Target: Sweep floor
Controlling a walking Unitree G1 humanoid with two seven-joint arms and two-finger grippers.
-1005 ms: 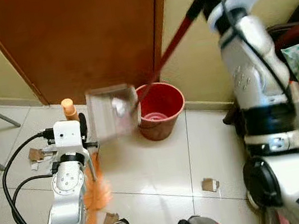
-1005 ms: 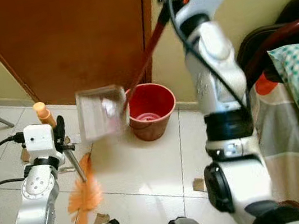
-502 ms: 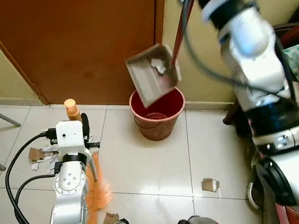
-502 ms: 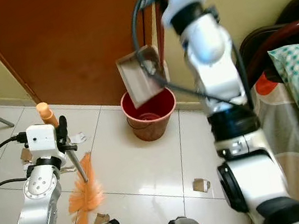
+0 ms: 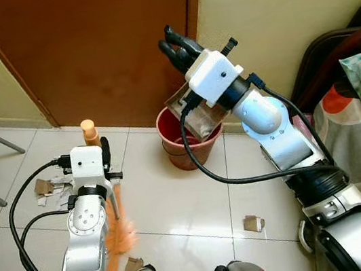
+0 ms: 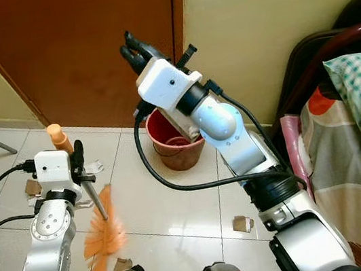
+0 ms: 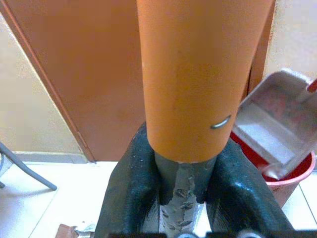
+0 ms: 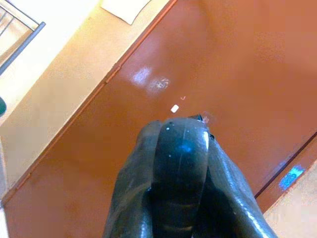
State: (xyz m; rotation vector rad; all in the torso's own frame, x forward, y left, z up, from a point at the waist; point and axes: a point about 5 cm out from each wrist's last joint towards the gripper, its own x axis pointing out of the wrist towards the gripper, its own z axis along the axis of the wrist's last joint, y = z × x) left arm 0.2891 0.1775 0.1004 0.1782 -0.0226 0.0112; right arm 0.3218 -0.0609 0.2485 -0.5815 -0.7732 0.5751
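The left tool (image 7: pixel 181 198) is clamped tight on the broom (image 5: pixel 117 235), down low on the robot's left. Its two black fingers (image 7: pixel 131 193) squeeze the grey stick just under the orange handle (image 7: pixel 198 74). The orange bristles (image 6: pixel 104 240) rest on the white floor (image 5: pixel 178 204) beside the left arm.

The right tool (image 5: pixel 179 48) is up high in front of the brown door (image 5: pixel 91 46). Its fingers (image 8: pixel 181 183) are pressed together, with nothing between them. The dustpan (image 7: pixel 275 124) is grey and tips down into the red bucket (image 5: pixel 183 152). The bucket stands on the floor by the door and the yellow wall (image 5: pixel 271 11).

Small bits of brown card lie on the floor. One scrap (image 5: pixel 253 223) is near the right arm, and another (image 5: pixel 132 265) is by the bristles. More scraps (image 5: pixel 43 189) lie to the left of the broom.
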